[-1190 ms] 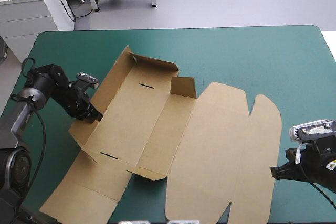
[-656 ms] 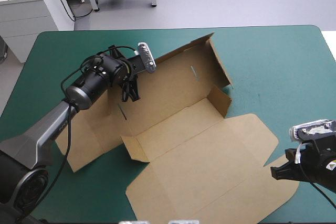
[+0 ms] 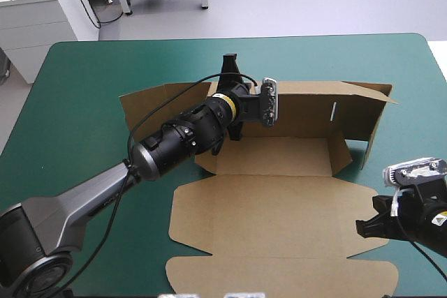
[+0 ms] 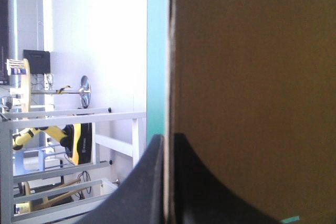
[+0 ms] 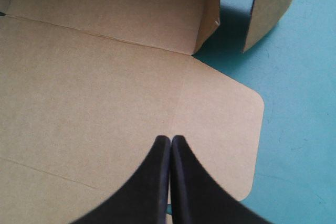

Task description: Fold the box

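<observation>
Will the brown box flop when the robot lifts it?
Probably stiff: the box holds its back wall straight where the left gripper pinches it. Likely light, since its edge looks thin. It may hinge at the creases.

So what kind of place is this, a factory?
Probably a robotics lab or test bench: two robot arms at one table with a teal-green cover, the left gripper pinching a raised wall of a brown box, the right gripper shut by its flat lid.
</observation>
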`<control>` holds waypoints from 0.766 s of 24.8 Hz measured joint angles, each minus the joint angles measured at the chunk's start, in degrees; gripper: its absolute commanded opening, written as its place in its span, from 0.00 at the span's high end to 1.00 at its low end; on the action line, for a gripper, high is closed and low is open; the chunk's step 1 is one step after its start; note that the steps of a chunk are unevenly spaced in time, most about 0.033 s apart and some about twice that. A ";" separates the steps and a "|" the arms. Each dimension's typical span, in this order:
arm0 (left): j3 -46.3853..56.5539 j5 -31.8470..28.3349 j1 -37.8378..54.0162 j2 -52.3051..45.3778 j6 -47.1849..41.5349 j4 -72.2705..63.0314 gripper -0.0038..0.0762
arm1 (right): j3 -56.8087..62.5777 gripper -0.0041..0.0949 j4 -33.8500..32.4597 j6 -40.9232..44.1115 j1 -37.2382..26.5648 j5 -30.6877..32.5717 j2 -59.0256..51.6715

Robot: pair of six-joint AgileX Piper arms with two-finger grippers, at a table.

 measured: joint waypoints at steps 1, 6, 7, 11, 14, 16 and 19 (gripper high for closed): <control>0.00 -0.24 -0.68 0.12 -1.36 1.35 0.96 | 0.00 0.98 0.00 0.00 0.00 0.00 0.00; 0.00 -0.75 -3.24 1.95 -10.91 10.95 0.96 | 0.00 0.98 0.00 0.00 0.00 -0.75 0.00; 0.00 -0.61 -3.79 2.66 -13.98 13.99 0.96 | 0.00 0.98 0.00 0.00 0.00 -0.75 0.00; 0.26 0.47 -7.28 6.96 -31.21 33.11 0.96 | 0.00 0.98 0.00 0.00 0.00 -0.88 -0.01; 1.01 -0.15 -8.28 8.57 -37.72 41.30 0.96 | 0.00 0.98 0.00 0.00 0.00 -0.88 -0.01; 2.61 -0.78 -8.47 9.63 -43.02 48.34 0.96 | 0.00 0.98 0.40 0.00 0.00 -0.88 -0.01; 4.85 -0.71 -8.47 10.57 -47.98 53.75 0.96 | 0.00 0.97 2.08 0.17 0.00 -0.93 -0.06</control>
